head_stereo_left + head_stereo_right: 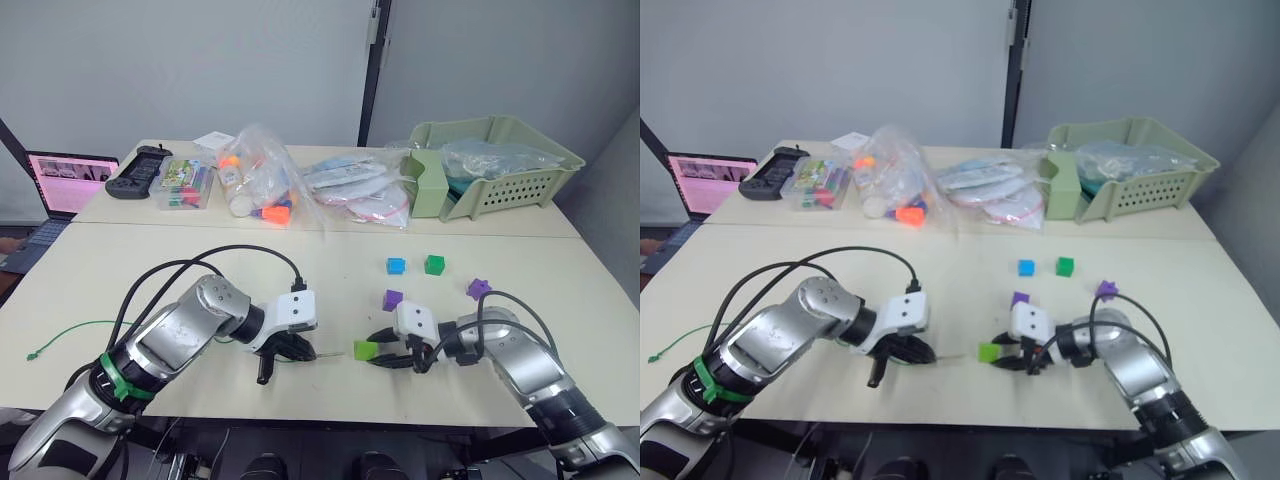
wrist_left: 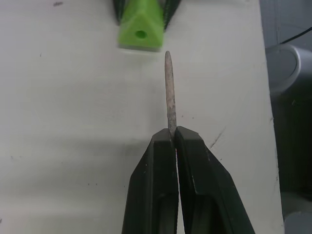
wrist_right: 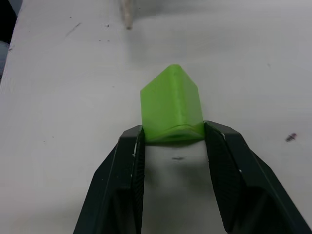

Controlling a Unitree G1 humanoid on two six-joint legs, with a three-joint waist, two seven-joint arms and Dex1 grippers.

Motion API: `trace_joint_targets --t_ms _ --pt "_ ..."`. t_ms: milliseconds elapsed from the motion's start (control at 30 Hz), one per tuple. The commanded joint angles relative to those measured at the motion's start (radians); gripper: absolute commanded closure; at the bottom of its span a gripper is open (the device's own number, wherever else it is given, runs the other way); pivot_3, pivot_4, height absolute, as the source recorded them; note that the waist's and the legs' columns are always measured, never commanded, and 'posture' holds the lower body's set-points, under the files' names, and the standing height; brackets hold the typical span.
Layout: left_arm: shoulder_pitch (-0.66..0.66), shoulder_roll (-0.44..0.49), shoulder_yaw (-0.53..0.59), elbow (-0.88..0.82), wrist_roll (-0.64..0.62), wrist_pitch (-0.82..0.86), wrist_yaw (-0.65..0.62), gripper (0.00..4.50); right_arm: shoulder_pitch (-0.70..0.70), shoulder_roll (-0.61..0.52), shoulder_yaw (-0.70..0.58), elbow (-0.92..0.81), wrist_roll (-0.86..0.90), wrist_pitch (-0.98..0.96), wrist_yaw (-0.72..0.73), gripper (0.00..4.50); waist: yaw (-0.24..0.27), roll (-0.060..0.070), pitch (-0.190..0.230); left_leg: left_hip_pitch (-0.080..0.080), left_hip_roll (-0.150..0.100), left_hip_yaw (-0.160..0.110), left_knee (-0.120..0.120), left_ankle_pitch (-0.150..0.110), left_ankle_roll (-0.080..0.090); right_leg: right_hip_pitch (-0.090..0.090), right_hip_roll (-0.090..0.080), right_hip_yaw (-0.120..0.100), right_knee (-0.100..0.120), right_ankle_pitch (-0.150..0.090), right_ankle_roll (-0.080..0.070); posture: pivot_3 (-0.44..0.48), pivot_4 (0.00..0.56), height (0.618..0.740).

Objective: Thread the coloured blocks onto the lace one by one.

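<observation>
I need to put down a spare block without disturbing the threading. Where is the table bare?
Bare patches: the table between the left tool and the back clutter, and the right edge beyond the purple block. Crowded: the back row around the bags and basket, and between the tools, where lace tip meets lime block.

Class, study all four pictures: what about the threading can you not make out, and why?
- Head views: the lime green block's hole is too small to see.
- Right wrist view: the right gripper hides the block's near face.
- Left wrist view: the left gripper covers where the tan tip joins the lace.
</observation>
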Motion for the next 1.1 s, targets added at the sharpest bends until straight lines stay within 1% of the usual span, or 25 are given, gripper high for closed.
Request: trace_joint_targets --t_ms 33,133,333,833,1100 --pt "-0.057 0.006 -0.036 -0.016 0.01 0.079 0.0 4.5 0.021 -0.014 0.054 -0.115 -0.046 0.106 -0.021 3.19 0.001 0.0 0.0 0.0 0.0 0.0 0.0 0.0 0.0 0.0 0.0 0.0 0.0 0.0 0.0 0.0 0.15 0.74" --pt "-0.079 0.003 -0.06 -0.022 0.013 0.11 0.004 4.5 0.018 -0.023 0.074 -0.171 -0.068 0.168 -0.036 3.19 0.001 0.0 0.0 0.0 0.0 0.0 0.0 0.0 0.0 0.0 0.0 0.0 0.0 0.0 0.0 0.0 0.15 0.74" --pt "-0.102 -0.013 -0.093 -0.023 0.012 0.136 0.01 4.5 0.001 -0.012 0.099 -0.209 -0.094 0.255 -0.073 3.19 0.001 0.0 0.0 0.001 0.0 0.0 0.0 0.0 0.0 0.0 0.0 0.0 0.0 0.0 0.0 0.0 0.15 0.74" --pt "-0.137 -0.056 -0.139 0.019 0.037 0.115 0.031 4.5 -0.001 -0.014 0.117 -0.268 -0.08 0.312 -0.078 3.19 0.002 0.0 0.0 0.001 0.0 0.0 0.001 0.0 0.0 0.0 0.0 0.0 0.0 0.0 0.0 0.0 0.15 0.74" --pt "-0.147 -0.048 -0.146 0.025 0.042 0.111 0.026 4.5 0.008 -0.03 0.116 -0.279 -0.078 0.32 -0.078 3.19 0.004 0.0 0.0 0.0 0.0 0.0 0.001 0.0 0.0 0.001 0.0 0.0 0.0 0.0 0.0 0.0 0.15 0.74"
